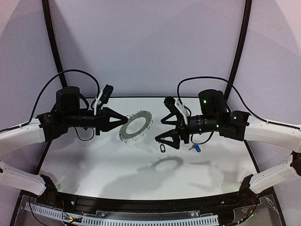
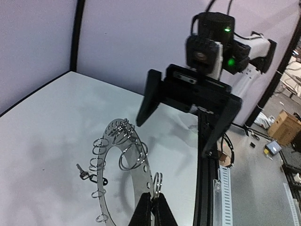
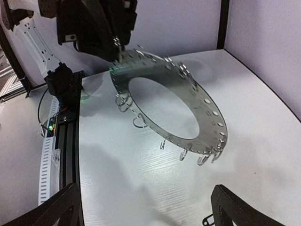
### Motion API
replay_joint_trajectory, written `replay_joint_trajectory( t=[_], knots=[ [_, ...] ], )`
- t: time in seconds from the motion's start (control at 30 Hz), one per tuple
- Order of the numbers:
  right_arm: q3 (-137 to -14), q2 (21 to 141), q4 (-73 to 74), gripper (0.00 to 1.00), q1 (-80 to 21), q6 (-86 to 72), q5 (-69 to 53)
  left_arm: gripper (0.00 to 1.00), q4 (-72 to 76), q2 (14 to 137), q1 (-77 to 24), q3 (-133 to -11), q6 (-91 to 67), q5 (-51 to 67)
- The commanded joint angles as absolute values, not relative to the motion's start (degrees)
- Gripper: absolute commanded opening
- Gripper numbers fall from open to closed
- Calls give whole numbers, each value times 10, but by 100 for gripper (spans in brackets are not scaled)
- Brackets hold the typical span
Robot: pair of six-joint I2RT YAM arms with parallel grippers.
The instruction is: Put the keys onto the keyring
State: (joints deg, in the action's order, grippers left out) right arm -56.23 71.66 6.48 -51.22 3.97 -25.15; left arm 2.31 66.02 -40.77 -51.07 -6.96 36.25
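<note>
My left gripper [image 1: 123, 118] is shut on the rim of the keyring [image 1: 146, 117], a flat grey ring with wire clips, and holds it tilted above the table. In the left wrist view the closed fingertips [image 2: 153, 200] pinch the ring's [image 2: 142, 168] lower rim. My right gripper [image 1: 163, 126] is open and empty, facing the ring from the right, close to it. The ring [image 3: 211, 117] fills the upper middle of the right wrist view. The black-tag key [image 1: 162, 149] lies on the table under the right gripper and also shows through the ring [image 2: 89, 175]. The blue-tag key [image 1: 196, 149] lies further right.
The white table [image 1: 94, 160] has a black front rail [image 1: 141, 205] and dark poles at the back. The right arm [image 2: 211, 56] looms beyond the ring in the left wrist view. A black frame post [image 3: 70, 127] stands left of the table in the right wrist view.
</note>
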Motion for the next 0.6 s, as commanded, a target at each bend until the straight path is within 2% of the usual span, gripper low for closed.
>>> replay_joint_trajectory(
  t=[0.0,0.23,0.57],
  knots=[
    [-518,692,51,98,-514,16,-225,1,43,648,-407,-511,3,475],
    [-463,656,67,98,-506,-26,-155,1,20,646,-407,-523,34,557],
    [-407,629,45,98,-463,-110,-74,1,-31,626,-407,-537,58,567]
  ],
)
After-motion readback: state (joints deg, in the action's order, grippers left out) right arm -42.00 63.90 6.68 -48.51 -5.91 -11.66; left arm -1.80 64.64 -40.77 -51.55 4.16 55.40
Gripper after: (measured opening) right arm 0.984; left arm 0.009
